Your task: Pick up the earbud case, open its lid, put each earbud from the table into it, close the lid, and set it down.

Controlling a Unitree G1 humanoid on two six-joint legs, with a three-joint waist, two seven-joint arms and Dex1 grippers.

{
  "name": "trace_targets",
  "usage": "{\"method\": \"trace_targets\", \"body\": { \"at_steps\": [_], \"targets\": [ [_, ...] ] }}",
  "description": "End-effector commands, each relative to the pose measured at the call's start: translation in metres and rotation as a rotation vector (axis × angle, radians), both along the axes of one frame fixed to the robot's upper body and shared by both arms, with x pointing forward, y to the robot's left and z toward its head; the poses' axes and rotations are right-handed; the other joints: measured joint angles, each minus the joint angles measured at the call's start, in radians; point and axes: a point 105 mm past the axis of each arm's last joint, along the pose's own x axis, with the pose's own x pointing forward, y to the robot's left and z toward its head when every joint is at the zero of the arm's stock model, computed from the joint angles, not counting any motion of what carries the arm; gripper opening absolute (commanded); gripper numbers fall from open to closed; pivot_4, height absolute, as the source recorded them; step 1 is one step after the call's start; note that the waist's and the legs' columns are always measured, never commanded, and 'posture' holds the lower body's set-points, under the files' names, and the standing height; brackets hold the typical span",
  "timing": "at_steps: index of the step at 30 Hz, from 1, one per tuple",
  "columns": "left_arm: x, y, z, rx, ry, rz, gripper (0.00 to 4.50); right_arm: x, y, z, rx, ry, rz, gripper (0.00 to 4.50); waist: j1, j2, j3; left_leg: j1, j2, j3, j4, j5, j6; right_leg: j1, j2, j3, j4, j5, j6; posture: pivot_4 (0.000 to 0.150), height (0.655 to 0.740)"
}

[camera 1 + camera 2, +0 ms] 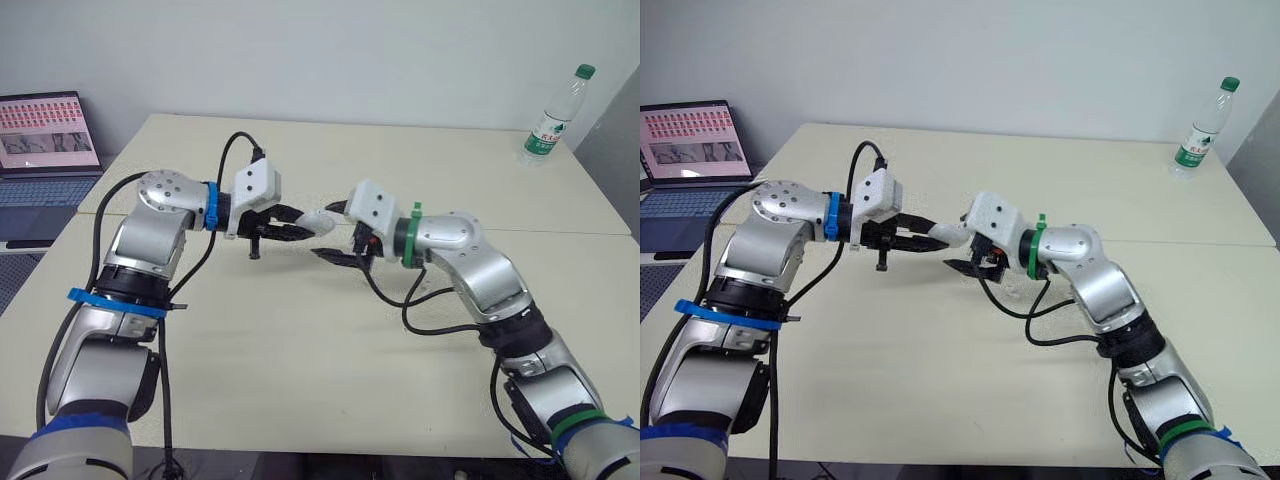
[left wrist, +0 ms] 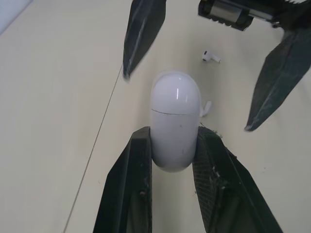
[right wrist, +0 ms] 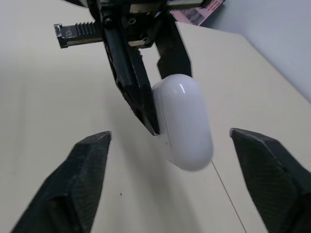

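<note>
One earbud: lies on the cream worktop, out past the lid end of the case in the left wrist view, close under the right hand.
Second earbud: also on the worktop, partly hidden behind the side of the case, so that little more than its stem peeks out.
Earbud case: white and rounded, held up off the worktop between the two arms, over the middle of the surface.
Lid: shut, its seam a thin line across the case; the lid end points away from the left hand and toward the right hand.
Left hand: clamped on the lower half of the case, with a black finger pressed against each side.
Right hand: spread wide and holding nothing; its two fingers stand to either side of the lid end, and neither touches the case.
Worktop seam: a thin line running across the surface, beside the case.
Water bottle: upright with a green cap, near the far right corner of the worktop.
Laptop: open with its screen lit, beyond the worktop's left edge.
</note>
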Motion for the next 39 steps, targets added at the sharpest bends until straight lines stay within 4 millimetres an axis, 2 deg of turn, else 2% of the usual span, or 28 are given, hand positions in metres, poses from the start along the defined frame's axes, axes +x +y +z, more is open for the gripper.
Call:
{"method": "trace_targets", "body": {
  "at_steps": [1, 8, 14, 18, 22, 25, 31, 35, 39],
  "targets": [
    [-0.005, -0.003, 0.016, -0.069, -0.030, 0.007, 0.76, -0.003, -0.004, 0.021, 0.070, -0.077, -0.039, 4.49, 0.000, 0.000, 0.000, 0.000, 0.000, 0.000, 0.000, 0.000, 0.000, 0.000, 0.000, 0.000, 0.000, 0.000, 0.000, 0.150, 0.7400],
    [-0.012, -0.008, 0.011, -0.088, 0.000, -0.007, 0.76, 0.010, -0.008, 0.030, 0.103, -0.121, -0.112, 4.49, 0.000, 0.000, 0.000, 0.000, 0.000, 0.000, 0.000, 0.000, 0.000, 0.000, 0.000, 0.001, 0.000, 0.000, 0.000, 0.150, 0.7400],
    [-0.013, -0.010, 0.009, -0.092, 0.002, -0.007, 0.76, 0.023, -0.019, 0.051, 0.172, -0.142, -0.158, 4.49, 0.000, 0.000, 0.000, 0.000, 0.000, 0.000, 0.000, 0.000, 0.000, 0.000, 0.000, 0.001, 0.000, 0.000, 0.000, 0.150, 0.7400],
    [-0.012, -0.009, 0.008, -0.101, 0.002, 0.006, 0.76, 0.023, -0.027, 0.062, 0.223, -0.104, -0.150, 4.49, 0.001, 0.000, 0.000, 0.000, -0.001, 0.000, 0.000, 0.000, 0.000, 0.000, -0.001, 0.001, 0.000, 0.000, 0.000, 0.150, 0.7400],
    [-0.011, -0.009, 0.006, -0.114, 0.000, 0.022, 0.76, 0.017, -0.030, 0.064, 0.243, -0.049, -0.125, 4.49, 0.000, 0.000, 0.000, 0.000, 0.000, 0.000, 0.000, 0.000, 0.000, 0.000, -0.001, 0.001, 0.000, 0.000, 0.000, 0.150, 0.7400],
    [-0.008, -0.007, 0.007, -0.147, -0.014, 0.060, 0.76, 0.008, -0.032, 0.052, 0.235, 0.061, -0.086, 4.49, 0.000, 0.000, 0.000, 0.000, 0.000, 0.000, 0.000, 0.000, 0.000, 0.000, -0.001, 0.001, 0.000, 0.000, 0.000, 0.150, 0.7400],
    [0.004, 0.003, 0.009, -0.304, -0.116, 0.255, 0.76, 0.001, -0.060, -0.020, 0.110, 0.224, -0.178, 4.49, 0.004, 0.000, 0.000, 0.000, -0.001, 0.000, 0.000, 0.000, 0.000, 0.002, -0.004, 0.001, -0.001, 0.000, 0.000, 0.150, 0.7400],
    [0.002, 0.006, 0.002, -0.386, -0.157, 0.362, 0.76, -0.004, -0.061, -0.057, 0.097, 0.292, -0.230, 3.56, 0.000, 0.000, 0.000, 0.000, -0.001, 0.000, 0.000, 0.000, 0.000, 0.001, -0.004, 0.001, 0.000, 0.000, 0.000, 0.150, 0.7400],
    [-0.003, 0.009, -0.007, -0.405, -0.162, 0.430, 0.76, -0.003, -0.060, -0.081, 0.071, 0.299, -0.272, 2.09, -0.002, 0.000, 0.000, 0.000, 0.000, 0.000, 0.000, 0.000, 0.000, 0.001, -0.003, 0.001, 0.000, 0.000, 0.000, 0.150, 0.7400]
  ]
}}
